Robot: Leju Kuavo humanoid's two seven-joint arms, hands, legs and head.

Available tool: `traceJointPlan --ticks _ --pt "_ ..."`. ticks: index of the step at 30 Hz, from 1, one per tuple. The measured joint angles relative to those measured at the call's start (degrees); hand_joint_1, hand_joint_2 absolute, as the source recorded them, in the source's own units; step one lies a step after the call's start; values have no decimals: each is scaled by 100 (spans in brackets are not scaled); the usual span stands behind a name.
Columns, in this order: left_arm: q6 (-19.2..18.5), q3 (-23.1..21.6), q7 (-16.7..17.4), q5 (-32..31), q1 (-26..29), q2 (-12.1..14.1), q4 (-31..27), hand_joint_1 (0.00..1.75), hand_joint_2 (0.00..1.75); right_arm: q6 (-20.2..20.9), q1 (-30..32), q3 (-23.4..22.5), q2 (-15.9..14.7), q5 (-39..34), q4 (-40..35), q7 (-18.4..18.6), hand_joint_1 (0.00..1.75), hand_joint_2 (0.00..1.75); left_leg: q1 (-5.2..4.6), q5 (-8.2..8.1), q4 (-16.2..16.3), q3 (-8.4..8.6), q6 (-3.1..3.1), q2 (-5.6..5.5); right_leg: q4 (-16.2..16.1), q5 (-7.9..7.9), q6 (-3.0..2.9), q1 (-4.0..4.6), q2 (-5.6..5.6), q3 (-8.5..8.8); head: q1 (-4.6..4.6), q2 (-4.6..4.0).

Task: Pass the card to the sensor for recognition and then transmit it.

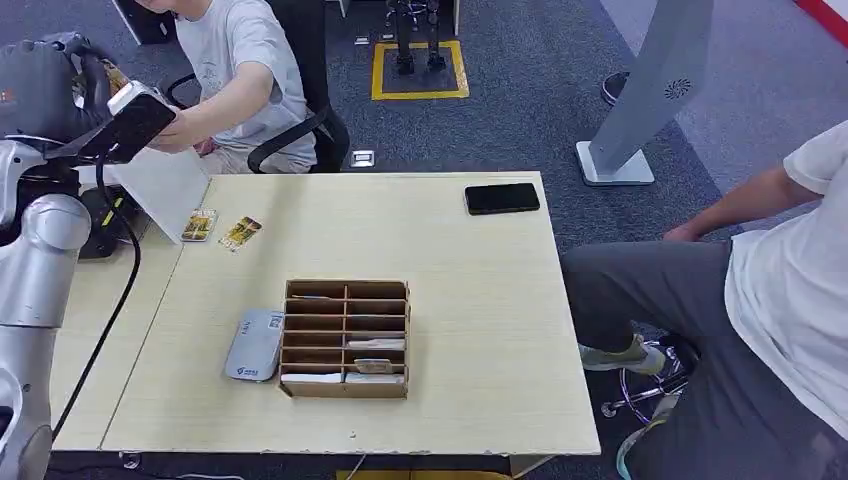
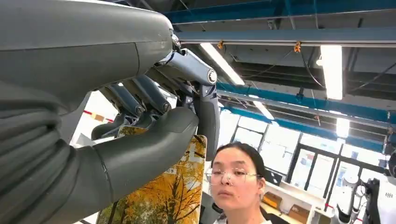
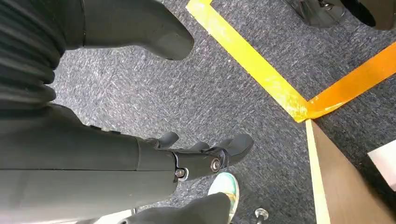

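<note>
My left hand [image 1: 45, 85] is raised at the far left, beside the black camera mounted [image 1: 132, 127] on my arm. It pinches a card printed with yellow autumn trees [image 2: 170, 191] between the thumb [image 2: 140, 158] and the darker fingers [image 2: 205, 116]. A corner of the card [image 1: 115, 76] pokes out beside the camera. Two more yellow cards [image 1: 199, 225] [image 1: 241, 233] lie on the table by a white panel. My right hand [image 3: 201, 156] hangs over the carpet, fingers loosely apart and holding nothing.
A seated person [image 1: 245, 70] behind the table reaches a hand [image 1: 172, 135] to the camera on my left arm. A cardboard slot organizer [image 1: 346, 338] stands mid-table with a white device [image 1: 254, 345] beside it. A black phone [image 1: 502, 198] lies at the far edge. Another person [image 1: 740, 300] sits on the right.
</note>
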Motion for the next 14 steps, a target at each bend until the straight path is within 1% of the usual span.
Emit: traceJointPlan --ticks 3,4,5,7,9,11,12,14 --pt "0 0 0 24 1 -7 0 175 175 0 2 0 0 0 0 0 0 175 0 0 0 0 0 0 0 0 0 0 0 0 2 0" --pt "-55 0 -24 258 9 -31 0 0 175 -2 2 0 0 0 0 -7 0 175 0 0 0 0 0 0 0 0 0 0 0 0 2 0" --pt "-59 0 -83 625 50 -70 0 0 175 -15 7 0 0 28 0 -7 0 175 0 0 0 -1 0 -2 0 0 0 0 -1 0 2 0" --pt "-37 2 -129 888 149 -112 -37 0 175 -61 33 -2 -2 24 0 -20 0 175 -1 0 0 -1 0 -1 0 0 0 0 -1 0 2 0" --pt "-142 15 -138 1203 213 -125 -74 0 175 -81 63 -4 -13 -4 2 -22 0 175 -1 0 0 -2 0 -2 0 0 0 -1 -2 1 0 0" --pt "-293 63 -177 1664 285 -149 -107 0 175 -85 95 -18 -31 -39 2 -20 0 175 -1 0 0 -2 0 -1 0 0 0 -1 -2 1 2 0" --pt "-304 96 -197 1783 329 -157 -131 0 175 -85 109 -26 -41 -55 2 -15 0 175 -1 0 0 -2 0 -1 0 0 0 -1 -2 1 0 0" --pt "-261 153 -203 1760 430 -153 -168 0 175 -85 135 -50 -57 -85 4 -13 0 175 0 0 -1 -3 0 -1 0 0 0 0 -1 1 0 0"
